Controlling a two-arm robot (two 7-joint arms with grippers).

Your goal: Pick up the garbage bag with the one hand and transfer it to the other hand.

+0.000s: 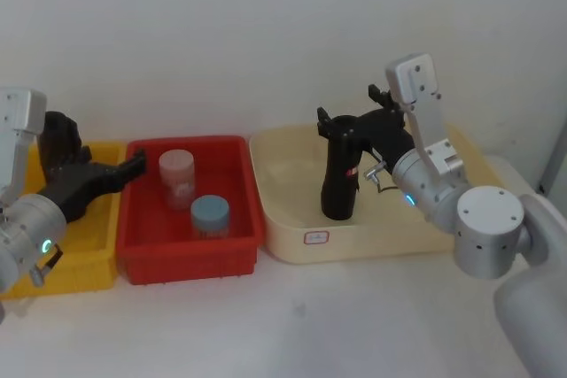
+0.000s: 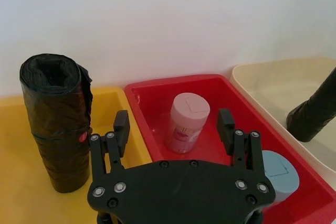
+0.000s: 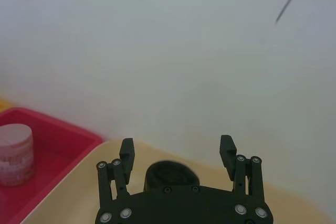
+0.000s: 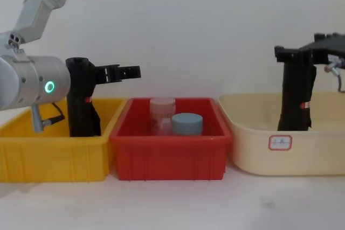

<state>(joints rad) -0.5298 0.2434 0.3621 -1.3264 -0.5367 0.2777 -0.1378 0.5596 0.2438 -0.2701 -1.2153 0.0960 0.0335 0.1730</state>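
The garbage bag, a thick straight black roll with a small red-and-white label, stands upright in the cream bin. My right gripper, on the blue-ringed arm, is open and straddles the roll's top; in the right wrist view its fingers stand clear of the bag on both sides. In the chest view the bag rises above the bin rim. My left gripper, on the green-ringed arm, is open and holds nothing; it hovers over the yellow bin, pointing toward the red bin.
A slimmer black roll, wider at its base, stands in the yellow bin beside the left gripper. The red bin holds a pink jar and a blue-lidded jar. A white wall rises close behind the bins.
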